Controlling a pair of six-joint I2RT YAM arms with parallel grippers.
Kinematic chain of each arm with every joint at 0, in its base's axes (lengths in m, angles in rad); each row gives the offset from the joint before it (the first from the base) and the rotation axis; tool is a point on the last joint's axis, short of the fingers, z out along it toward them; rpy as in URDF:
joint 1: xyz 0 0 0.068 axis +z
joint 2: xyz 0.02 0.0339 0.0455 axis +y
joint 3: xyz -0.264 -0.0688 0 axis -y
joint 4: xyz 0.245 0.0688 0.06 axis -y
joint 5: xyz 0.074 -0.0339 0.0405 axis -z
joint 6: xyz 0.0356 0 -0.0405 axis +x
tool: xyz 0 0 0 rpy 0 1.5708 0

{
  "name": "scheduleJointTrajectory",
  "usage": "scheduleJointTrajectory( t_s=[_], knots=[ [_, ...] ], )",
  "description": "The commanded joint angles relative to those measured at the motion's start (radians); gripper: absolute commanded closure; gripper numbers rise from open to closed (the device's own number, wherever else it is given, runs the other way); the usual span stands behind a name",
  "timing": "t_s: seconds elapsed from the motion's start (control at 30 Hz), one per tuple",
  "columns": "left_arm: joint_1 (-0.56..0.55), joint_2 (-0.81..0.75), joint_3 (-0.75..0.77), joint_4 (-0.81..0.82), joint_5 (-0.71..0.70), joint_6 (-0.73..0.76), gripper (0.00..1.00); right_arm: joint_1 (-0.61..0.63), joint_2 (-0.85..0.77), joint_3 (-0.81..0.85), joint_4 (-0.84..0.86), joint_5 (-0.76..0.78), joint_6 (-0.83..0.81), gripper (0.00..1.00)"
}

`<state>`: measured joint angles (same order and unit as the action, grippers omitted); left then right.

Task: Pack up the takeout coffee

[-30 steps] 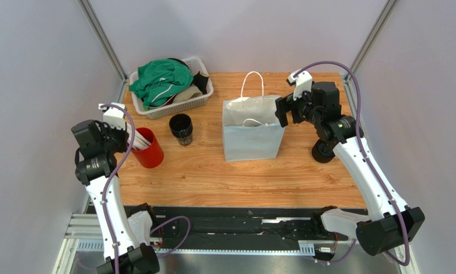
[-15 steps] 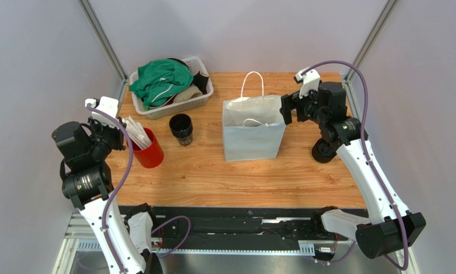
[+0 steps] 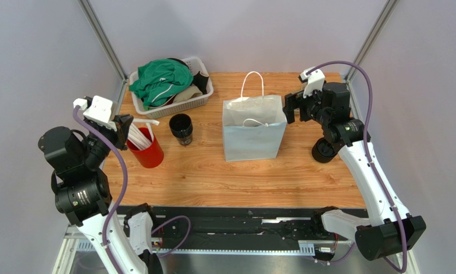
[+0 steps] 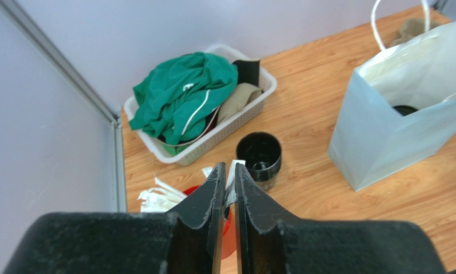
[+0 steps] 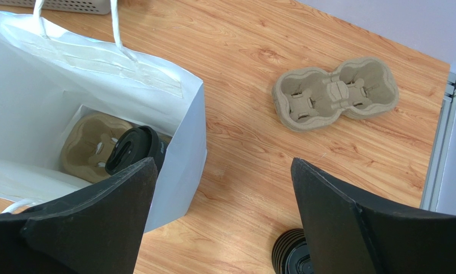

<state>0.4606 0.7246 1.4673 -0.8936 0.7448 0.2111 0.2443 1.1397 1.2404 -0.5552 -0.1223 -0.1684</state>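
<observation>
The wooden table carries a pale paper bag standing upright at its middle, mouth open. A white basket heaped with a green garment sits at the far left.

The right gripper hangs just right of the bag's rim with its jaws spread wide and nothing between them. Right of the bag a spare cup carrier lies on the table.

Inside the bag the takeout coffee, lid on, leans tilted on another carrier.

At the near left stands the red cup of straws. Between it and the bag is an open black cup with no lid. A stack of lids sits at the near right.

The left gripper, jaws narrow, pinches what looks like a wrapped straw just above the red cup.

With the coffee in the bag, the step in hand looks like adding a straw. The next move calls for carrying the straw right, past the open cup, until it is over the bag's mouth. The straw should be released only once its tip is inside the rim, while the right gripper steadies the bag.
</observation>
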Motion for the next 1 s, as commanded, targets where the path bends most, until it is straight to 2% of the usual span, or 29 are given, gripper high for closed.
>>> scheduleJointTrajectory(
  t_s=[0.0, 0.33, 0.4, 0.5, 0.6, 0.73, 0.83, 0.97],
  knots=[
    [0.009, 0.013, 0.051, 0.105, 0.134, -0.131, 0.84, -0.028, -0.018, -0.012, 0.066, -0.004, 0.029, 0.07],
    [0.007, 0.055, -0.041, 0.448, 0.343, -0.458, 0.83, -0.056, -0.04, -0.029, 0.089, -0.013, 0.036, 0.01],
    [-0.002, 0.064, -0.062, 0.516, 0.358, -0.508, 0.84, -0.062, -0.041, -0.033, 0.095, -0.016, 0.038, 0.01],
    [-0.063, 0.084, -0.061, 0.535, 0.337, -0.506, 0.84, -0.072, -0.043, -0.038, 0.101, -0.017, 0.046, 0.01],
    [-0.173, 0.107, -0.058, 0.538, 0.277, -0.492, 0.84, -0.086, -0.04, -0.038, 0.1, -0.02, 0.049, 0.01],
    [-0.386, 0.156, -0.059, 0.527, 0.139, -0.441, 0.86, -0.111, -0.049, -0.036, 0.101, -0.023, 0.049, 0.01],
    [-0.498, 0.206, -0.039, 0.506, 0.044, -0.366, 0.93, -0.135, -0.057, -0.038, 0.101, -0.043, 0.056, 0.01],
    [-0.618, 0.26, 0.013, 0.49, -0.077, -0.263, 0.93, -0.161, -0.06, -0.036, 0.1, -0.06, 0.06, 0.01]
  ],
)
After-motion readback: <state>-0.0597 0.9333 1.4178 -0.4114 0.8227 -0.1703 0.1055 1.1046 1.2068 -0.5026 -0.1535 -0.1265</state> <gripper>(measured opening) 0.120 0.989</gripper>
